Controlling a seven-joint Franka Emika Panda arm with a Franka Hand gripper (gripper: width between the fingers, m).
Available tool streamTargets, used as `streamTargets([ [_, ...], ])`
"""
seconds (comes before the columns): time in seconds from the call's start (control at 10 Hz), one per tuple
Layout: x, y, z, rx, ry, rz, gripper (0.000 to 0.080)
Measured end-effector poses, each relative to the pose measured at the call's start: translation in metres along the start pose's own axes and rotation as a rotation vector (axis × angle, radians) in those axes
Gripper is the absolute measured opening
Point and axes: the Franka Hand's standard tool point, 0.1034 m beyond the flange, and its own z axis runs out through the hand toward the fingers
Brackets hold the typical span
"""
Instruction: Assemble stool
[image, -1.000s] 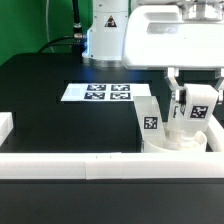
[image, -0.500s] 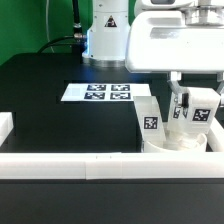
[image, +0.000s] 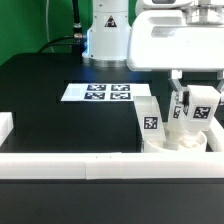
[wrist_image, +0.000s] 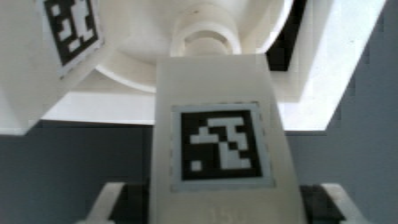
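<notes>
The round white stool seat (image: 186, 146) lies at the table's front on the exterior view's right. One white leg (image: 150, 117) with a square tag stands upright in it. My gripper (image: 190, 108) is shut on a second tagged leg (image: 198, 108) and holds it upright over the seat, its lower end at or in the seat. In the wrist view the held leg (wrist_image: 217, 120) fills the middle between my fingers, my gripper (wrist_image: 219, 204) is clamped on its sides, and its far end meets a socket in the seat (wrist_image: 128, 82). A standing leg (wrist_image: 71, 35) shows beside it. A third leg stands in the seat, partly hidden behind the held leg.
The marker board (image: 97, 92) lies flat at the table's middle. A long white bar (image: 70, 165) edges the front, and a short white block (image: 5, 126) sits at the exterior view's left. The robot base (image: 105, 40) stands behind.
The held leg and gripper moved slightly toward the exterior view's right and stayed there. The seat and the first standing leg have not moved.
</notes>
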Motion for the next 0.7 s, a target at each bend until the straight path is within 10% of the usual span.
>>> streamTargets([
  [0.7, -0.009, 0.002, 0.013, -0.010, -0.002, -0.006, 0.0337],
])
